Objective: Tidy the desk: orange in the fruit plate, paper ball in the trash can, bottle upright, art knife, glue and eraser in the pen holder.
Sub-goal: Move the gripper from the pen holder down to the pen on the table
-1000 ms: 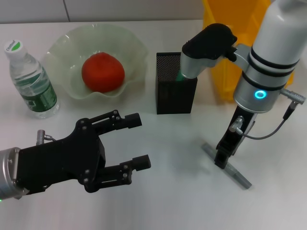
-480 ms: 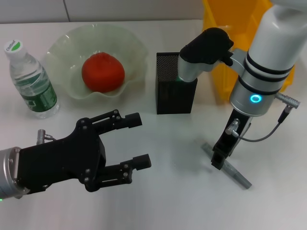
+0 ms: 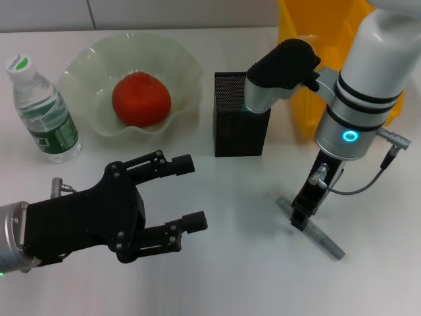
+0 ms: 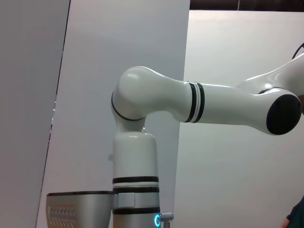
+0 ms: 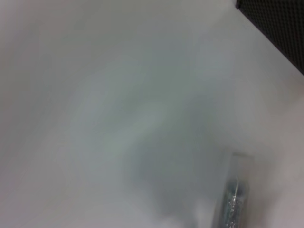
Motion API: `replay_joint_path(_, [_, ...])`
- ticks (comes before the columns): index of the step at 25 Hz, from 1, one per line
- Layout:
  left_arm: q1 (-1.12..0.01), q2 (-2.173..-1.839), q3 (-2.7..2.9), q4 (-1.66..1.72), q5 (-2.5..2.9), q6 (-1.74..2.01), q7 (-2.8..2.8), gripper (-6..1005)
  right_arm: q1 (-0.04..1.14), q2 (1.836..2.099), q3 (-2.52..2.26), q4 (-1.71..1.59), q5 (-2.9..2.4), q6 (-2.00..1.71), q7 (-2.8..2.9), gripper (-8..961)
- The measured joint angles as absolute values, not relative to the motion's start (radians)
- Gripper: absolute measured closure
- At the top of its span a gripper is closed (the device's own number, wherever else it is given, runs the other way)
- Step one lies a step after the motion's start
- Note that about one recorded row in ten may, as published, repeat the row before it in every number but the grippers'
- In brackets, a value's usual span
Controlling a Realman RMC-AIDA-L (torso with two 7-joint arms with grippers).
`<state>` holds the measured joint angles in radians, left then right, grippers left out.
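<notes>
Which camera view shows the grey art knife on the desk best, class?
The head view: the art knife lies whole on the desk under the right tool. The right wrist view shows only one blurred end; the left wrist view shows none.

- A white desk (image 3: 230, 276) is filling nearly the whole head view; its surface is showing soft grey shadows.
- A pale wall (image 3: 164, 13) with a dark vertical seam is running behind the desk's far edge.
- In the left wrist view, flat white wall panels (image 4: 228, 57) are standing side by side, unevenly lit.
</notes>
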<state>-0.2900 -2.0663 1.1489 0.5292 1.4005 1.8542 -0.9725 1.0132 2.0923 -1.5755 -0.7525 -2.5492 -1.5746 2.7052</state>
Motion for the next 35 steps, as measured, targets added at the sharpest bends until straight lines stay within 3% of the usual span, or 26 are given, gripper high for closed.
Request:
replay_joint_path(22, [-0.293,-2.066,1.152,0.520,1.400,1.855,-0.971,245,1.009,2.092,-1.626,-0.736,-2.522,-1.556,2.704,593])
replay_joint_path(35, [-0.293,-2.066,1.152,0.520,1.400,1.854,-0.971,245,1.007,2.092,-1.645,-0.735,-2.522,-1.547,2.704,687])
